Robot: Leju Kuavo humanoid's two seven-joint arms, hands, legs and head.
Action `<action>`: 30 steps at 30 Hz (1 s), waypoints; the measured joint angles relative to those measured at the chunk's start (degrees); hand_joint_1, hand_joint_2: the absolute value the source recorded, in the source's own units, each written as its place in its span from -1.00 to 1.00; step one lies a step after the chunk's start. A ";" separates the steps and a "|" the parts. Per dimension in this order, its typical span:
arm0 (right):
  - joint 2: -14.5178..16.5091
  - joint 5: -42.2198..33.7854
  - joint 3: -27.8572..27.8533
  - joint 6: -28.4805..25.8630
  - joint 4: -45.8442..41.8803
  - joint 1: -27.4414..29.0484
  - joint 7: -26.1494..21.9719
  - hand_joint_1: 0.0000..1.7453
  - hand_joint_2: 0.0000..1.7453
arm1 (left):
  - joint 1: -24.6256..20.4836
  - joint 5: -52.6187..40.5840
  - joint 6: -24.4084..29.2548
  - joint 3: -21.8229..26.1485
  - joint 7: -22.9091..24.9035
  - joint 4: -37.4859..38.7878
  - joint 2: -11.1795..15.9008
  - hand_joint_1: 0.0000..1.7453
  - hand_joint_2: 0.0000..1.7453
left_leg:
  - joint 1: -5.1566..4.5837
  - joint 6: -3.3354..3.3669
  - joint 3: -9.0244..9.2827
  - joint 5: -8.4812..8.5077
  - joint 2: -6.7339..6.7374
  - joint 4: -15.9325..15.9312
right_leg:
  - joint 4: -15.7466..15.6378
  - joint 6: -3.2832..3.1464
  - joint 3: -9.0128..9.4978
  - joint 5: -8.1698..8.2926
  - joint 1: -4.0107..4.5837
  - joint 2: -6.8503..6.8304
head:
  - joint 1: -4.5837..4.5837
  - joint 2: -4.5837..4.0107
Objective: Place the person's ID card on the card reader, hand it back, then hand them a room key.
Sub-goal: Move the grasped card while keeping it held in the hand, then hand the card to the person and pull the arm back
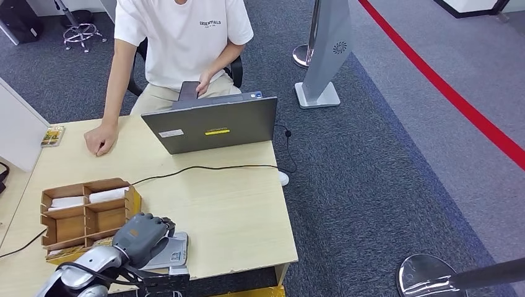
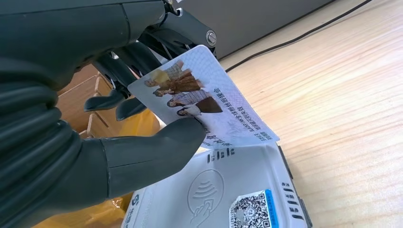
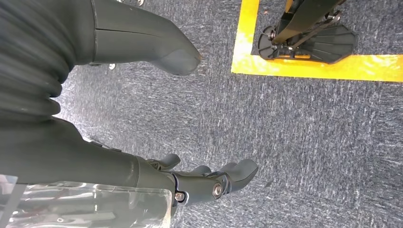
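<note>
Holding the ID card [image 2: 204,97] pinched between thumb and fingers [image 2: 119,107], my left hand [image 1: 143,238] hovers at the near edge of the counter [image 1: 235,210], directly over the white card reader [image 2: 237,190]. In the left wrist view the card sits tilted, its lower edge at the reader's top and close to or just touching it; I cannot tell whether it is in contact, and it is not lying flat on the sensing symbol. I judge the first step as under way, not complete.

My right hand [image 3: 204,183] hangs toward the carpeted floor [image 3: 309,142], fingers apart and lightly curled, holding nothing.

Across the counter a person [image 1: 182,37] in a white shirt sits behind a laptop [image 1: 210,127], one hand [image 1: 99,141] resting on the wood. A wooden organizer [image 1: 86,213] beside the reader holds white items in its far compartments; whether these are room keys I cannot tell.

Still ahead, as I read it: setting the card down, returning it to the person, then fetching and handing over a key.
</note>
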 joint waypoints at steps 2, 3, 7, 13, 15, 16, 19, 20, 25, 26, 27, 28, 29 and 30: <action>0.00 0.00 -0.08 -0.03 0.01 0.02 -0.01 -1.00 1.00 | -0.30 -0.18 0.49 0.01 0.95 -0.74 0.17 1.00 1.00 | 0.00 0.00 0.01 0.00 0.00 0.00 | 0.00 0.00 -0.01 0.00 0.00 0.00 | 0.01 0.00; 0.00 0.01 -0.16 -0.05 0.01 0.03 0.00 -1.00 1.00 | -0.65 -0.59 0.86 0.03 1.68 -1.20 0.16 1.00 1.00 | 0.00 0.00 0.01 0.01 0.00 0.01 | 0.00 0.00 -0.02 0.00 0.00 0.00 | -0.01 0.00; 0.05 0.34 -0.73 -0.05 -0.02 0.10 -0.13 -1.00 1.00 | -3.91 -6.01 4.08 1.34 5.61 -3.18 -1.46 1.00 1.00 | 0.00 0.03 -0.04 0.05 -0.08 0.02 | 0.00 0.01 -0.04 0.01 0.00 -0.08 | -0.01 0.00; 0.32 2.06 -1.01 -0.08 -0.07 0.38 -1.05 -1.00 1.00 | -10.90 -15.48 10.32 8.89 7.57 -4.11 -5.58 1.00 1.00 | -0.01 0.04 -0.04 0.06 -0.01 0.03 | 0.00 0.01 -0.04 0.04 -0.01 0.01 | 0.04 0.00; 0.37 2.15 -1.11 -0.08 -0.07 0.47 -1.13 -1.00 1.00 | -11.55 -16.31 10.61 11.10 6.74 -4.11 -6.46 1.00 1.00 | -0.01 0.04 -0.04 0.06 -0.02 0.02 | 0.00 0.00 -0.06 0.04 0.00 0.01 | 0.04 0.00; 0.38 2.16 -1.17 -0.09 -0.07 0.47 -1.16 -1.00 1.00 | -11.62 -16.62 10.66 11.88 6.52 -4.11 -6.86 1.00 1.00 | 0.00 0.04 -0.04 0.06 -0.02 0.02 | 0.00 0.00 -0.07 0.04 0.00 0.01 | 0.04 0.00; 0.39 2.22 -1.30 -0.11 -0.07 0.44 -1.27 -1.00 1.00 | -11.63 -17.50 11.02 13.31 6.36 -4.11 -7.75 1.00 1.00 | 0.00 0.04 -0.07 0.05 -0.02 0.02 | 0.00 0.00 -0.09 0.03 0.00 0.01 | 0.05 0.00; 0.39 2.42 -1.32 -0.12 -0.07 0.44 -1.35 -1.00 1.00 | -11.69 -18.46 11.56 13.59 6.74 -4.11 -7.92 1.00 1.00 | 0.00 0.04 -0.08 0.05 -0.02 0.02 | 0.00 0.00 -0.10 0.03 0.00 0.01 | 0.04 0.00; 0.39 4.30 -1.33 -0.18 0.00 0.39 -1.83 -1.00 1.00 | -14.17 -29.50 17.94 16.40 10.32 -2.76 -7.34 1.00 1.00 | 0.01 0.04 -0.11 0.06 -0.02 0.01 | 0.01 0.00 -0.12 0.04 0.01 0.01 | 0.04 0.00; 0.39 4.63 -1.33 -0.20 0.05 0.37 -1.89 -1.00 1.00 | -14.99 -31.85 19.52 17.51 10.64 -1.77 -6.84 1.00 1.00 | 0.01 0.04 -0.10 0.06 -0.01 0.01 | 0.02 0.00 -0.11 0.04 0.01 0.01 | 0.05 0.00; 0.39 4.84 -1.33 -0.22 0.14 0.35 -1.93 -1.00 1.00 | -15.68 -33.69 20.81 18.63 10.86 -0.63 -6.24 1.00 1.00 | 0.01 0.03 -0.09 0.06 0.00 0.01 | 0.03 0.00 -0.11 0.04 0.01 0.02 | 0.04 0.00; 0.39 4.99 -1.33 -0.23 0.25 0.34 -1.97 -1.00 1.00 | -16.24 -35.04 21.87 19.71 11.13 0.65 -5.45 1.00 1.00 | 0.01 0.03 -0.07 0.06 0.02 0.01 | 0.04 0.00 -0.12 0.04 0.01 0.04 | 0.04 0.00; 0.39 5.11 -1.33 -0.23 0.36 0.35 -1.96 -1.00 1.00 | -16.67 -35.83 22.66 20.55 11.60 1.95 -4.65 1.00 1.00 | 0.02 0.02 -0.06 0.07 0.03 0.01 | 0.05 0.00 -0.12 0.04 0.02 0.05 | 0.03 0.00; 0.39 5.14 -1.33 -0.22 0.46 0.35 -1.93 -1.00 1.00 | -17.04 -36.26 23.31 21.15 12.32 3.25 -3.72 1.00 1.00 | 0.04 0.02 -0.06 0.07 0.05 0.01 | 0.06 -0.01 -0.12 0.04 0.03 0.06 | 0.02 0.00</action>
